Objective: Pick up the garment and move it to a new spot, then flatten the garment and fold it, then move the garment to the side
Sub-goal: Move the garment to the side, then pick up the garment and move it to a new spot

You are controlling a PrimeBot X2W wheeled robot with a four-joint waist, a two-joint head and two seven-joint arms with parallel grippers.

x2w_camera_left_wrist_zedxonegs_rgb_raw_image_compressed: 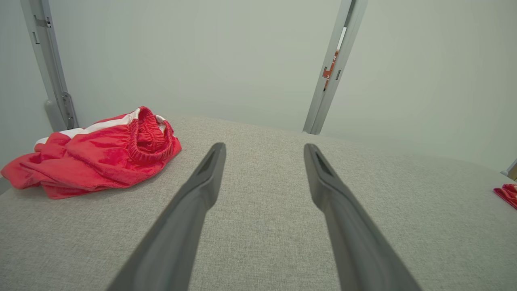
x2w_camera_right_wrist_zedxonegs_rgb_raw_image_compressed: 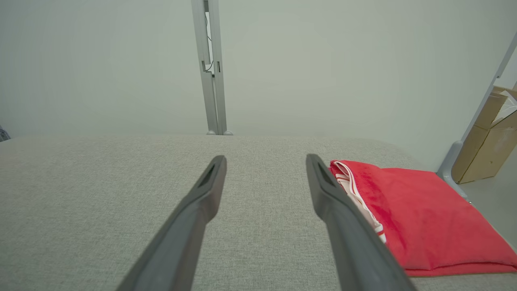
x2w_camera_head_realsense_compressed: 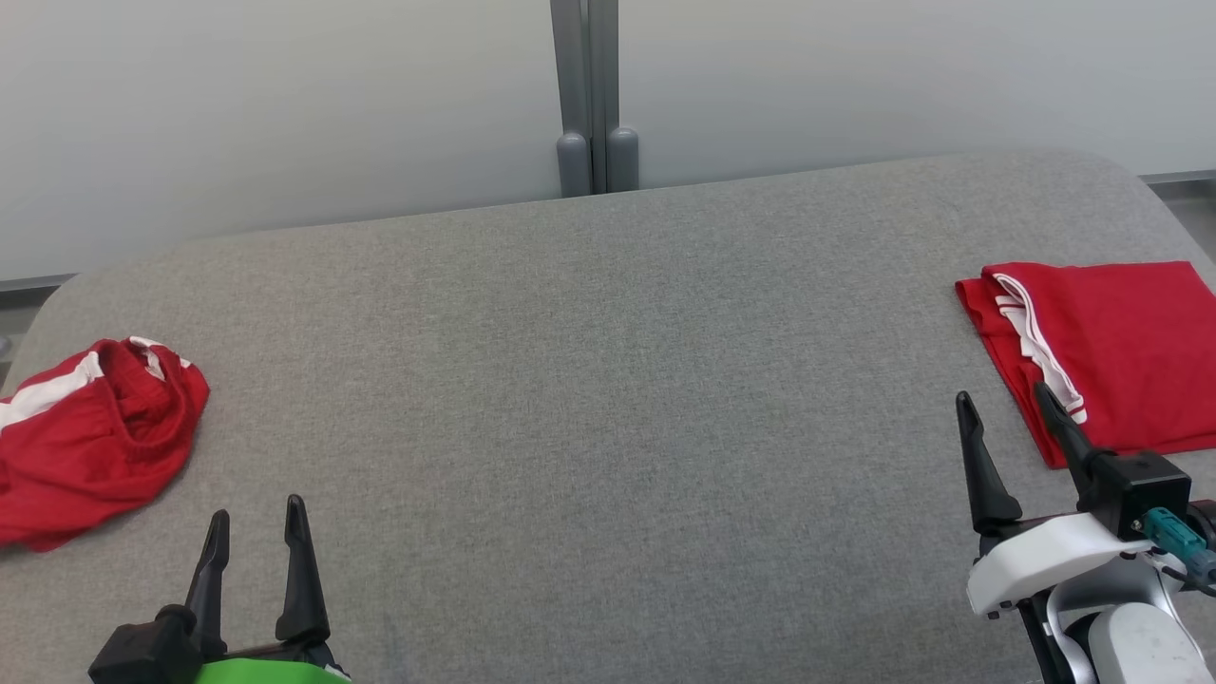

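Observation:
A crumpled red garment (x2w_camera_head_realsense_compressed: 90, 437) with white stripes and an elastic waistband lies in a heap at the left edge of the grey table (x2w_camera_head_realsense_compressed: 589, 399); the left wrist view has this garment (x2w_camera_left_wrist_zedxonegs_rgb_raw_image_compressed: 97, 155) at left. My left gripper (x2w_camera_head_realsense_compressed: 255, 532) (x2w_camera_left_wrist_zedxonegs_rgb_raw_image_compressed: 264, 151) stands open and empty to the right of the heap, apart from it. A folded red garment (x2w_camera_head_realsense_compressed: 1111, 347) (x2w_camera_right_wrist_zedxonegs_rgb_raw_image_compressed: 420, 214) with white trim lies flat at the right edge. My right gripper (x2w_camera_head_realsense_compressed: 1009, 408) (x2w_camera_right_wrist_zedxonegs_rgb_raw_image_compressed: 265, 161) is open and empty just left of the fold's near corner.
A grey post (x2w_camera_head_realsense_compressed: 594, 95) rises behind the table's far edge against a pale wall. A cardboard box (x2w_camera_right_wrist_zedxonegs_rgb_raw_image_compressed: 490, 141) stands off the table's right side. The grey cloth surface between the two garments is bare.

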